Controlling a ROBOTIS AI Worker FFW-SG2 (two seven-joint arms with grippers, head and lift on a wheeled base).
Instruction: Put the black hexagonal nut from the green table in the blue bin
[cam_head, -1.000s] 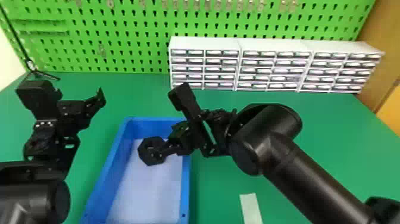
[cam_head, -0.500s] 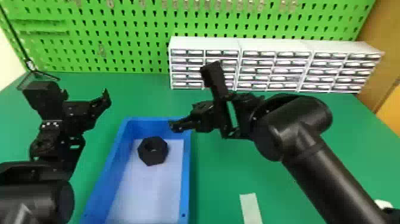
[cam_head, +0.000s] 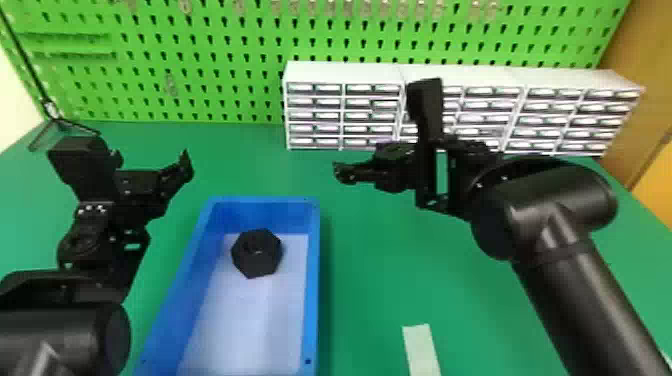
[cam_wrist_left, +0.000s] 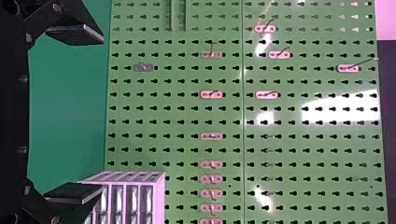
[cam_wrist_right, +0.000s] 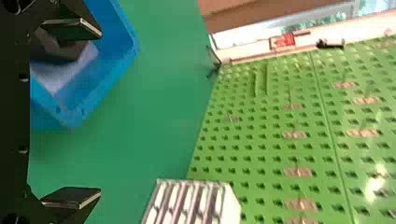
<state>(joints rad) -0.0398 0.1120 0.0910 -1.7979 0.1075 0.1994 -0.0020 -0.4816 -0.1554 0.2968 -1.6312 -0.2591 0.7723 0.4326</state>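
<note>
The black hexagonal nut (cam_head: 256, 253) lies flat on the floor of the blue bin (cam_head: 314, 280), toward its far end. Right of the bin and above the table, my right gripper (cam_head: 345, 172) is clear of the nut. In the right wrist view my right gripper (cam_wrist_right: 95, 114) has its fingers wide apart with nothing between them, and part of the nut (cam_wrist_right: 63, 49) shows behind one finger. My left gripper (cam_head: 152, 155) is parked left of the bin; in the left wrist view this gripper (cam_wrist_left: 100, 114) stands open, holding nothing.
White drawer units (cam_head: 345, 72) stand along the back of the green table (cam_head: 390, 270), before a green pegboard (cam_head: 240, 65). A pale strip (cam_head: 421, 350) lies right of the bin near the front. At the back left is a thin black stand (cam_head: 60, 122).
The right gripper has backed away rightward from over the bin, uncovering the nut, which stays in the bin. My left arm has shifted slightly to the right.
</note>
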